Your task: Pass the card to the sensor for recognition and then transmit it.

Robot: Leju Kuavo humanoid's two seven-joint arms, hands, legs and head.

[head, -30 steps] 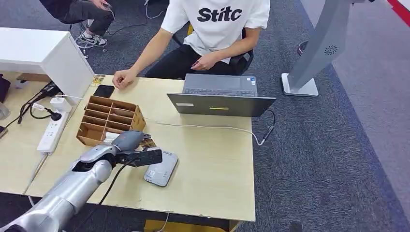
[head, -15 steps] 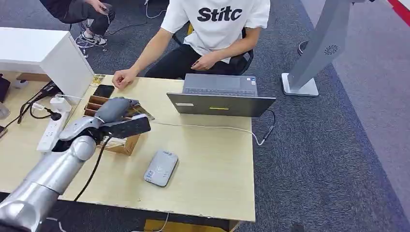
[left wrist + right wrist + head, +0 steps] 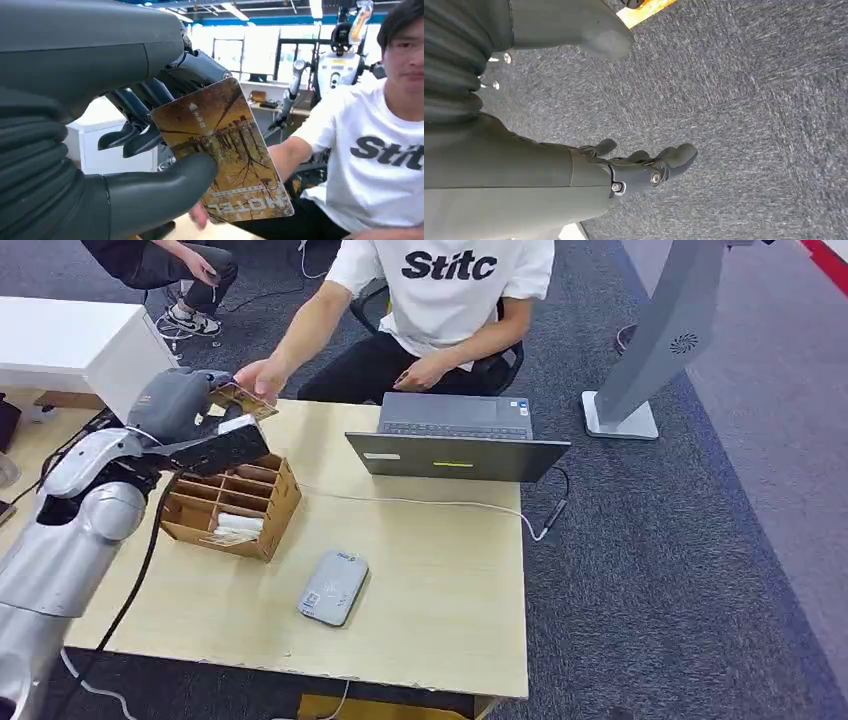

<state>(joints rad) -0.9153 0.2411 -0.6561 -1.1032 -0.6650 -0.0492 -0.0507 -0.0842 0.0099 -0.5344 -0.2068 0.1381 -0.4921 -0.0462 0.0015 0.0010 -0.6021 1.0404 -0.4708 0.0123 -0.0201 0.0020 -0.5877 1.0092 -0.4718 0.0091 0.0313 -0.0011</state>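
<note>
My left hand [image 3: 180, 405] is raised over the far left of the table and pinches a brown hotel card [image 3: 241, 399] between thumb and fingers. Up close, the card [image 3: 225, 155] shows a tree picture, with my left hand [image 3: 145, 150] around its left edge. A seated person in a white shirt reaches a hand [image 3: 262, 377] that meets the card's far edge. The grey card reader [image 3: 333, 586] lies flat near the table's front, well apart from the card. My right hand [image 3: 624, 170] hangs over grey carpet, fingers apart, holding nothing.
A cardboard organiser [image 3: 232, 504] with compartments stands below my left arm. An open laptop [image 3: 455, 440] sits at the back, its cable trailing off the right edge. A white power strip and a white box [image 3: 85, 350] lie to the left. A grey stand [image 3: 650, 360] rises on the carpet.
My left arm has lifted the card from beside the reader, up over the organiser, to the far left. The person's hand has risen off the table to meet the card.
</note>
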